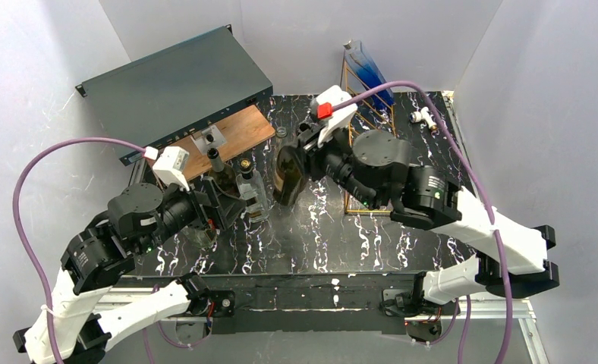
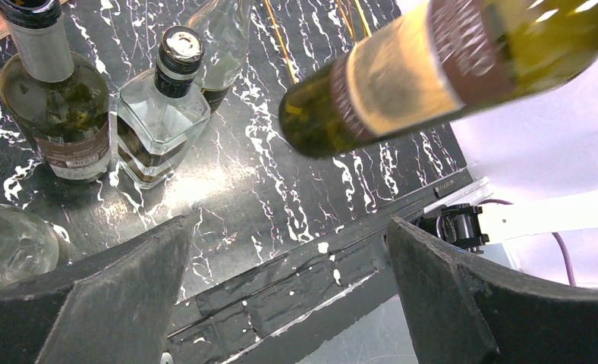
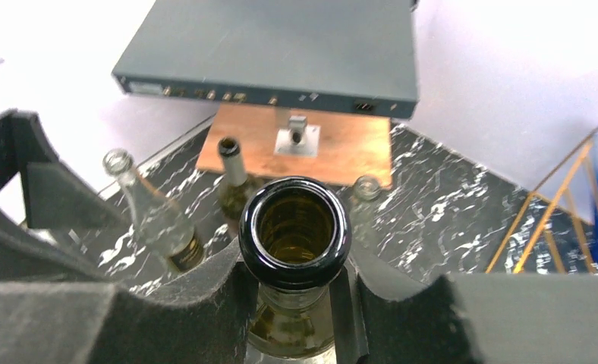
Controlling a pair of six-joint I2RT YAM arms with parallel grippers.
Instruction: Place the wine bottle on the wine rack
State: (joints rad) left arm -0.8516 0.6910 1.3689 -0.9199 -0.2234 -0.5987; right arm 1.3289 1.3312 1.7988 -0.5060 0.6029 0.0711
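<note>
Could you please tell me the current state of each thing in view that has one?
wine bottle: uncorked, held off the table, tilted.
right gripper: shut on the wine bottle's neck.
left gripper: open, empty.
wine rack: standing, one blue bottle on it.
dark bottle: upright on the table.
square clear bottle: upright on the table.

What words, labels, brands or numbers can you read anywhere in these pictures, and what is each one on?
None can be read.
Label on the wine bottle held in the right gripper: gold and brown bands, print blurred.
Label on the standing dark bottle: print too small to read.
Front panel of the grey box: markings too small to read.
</note>
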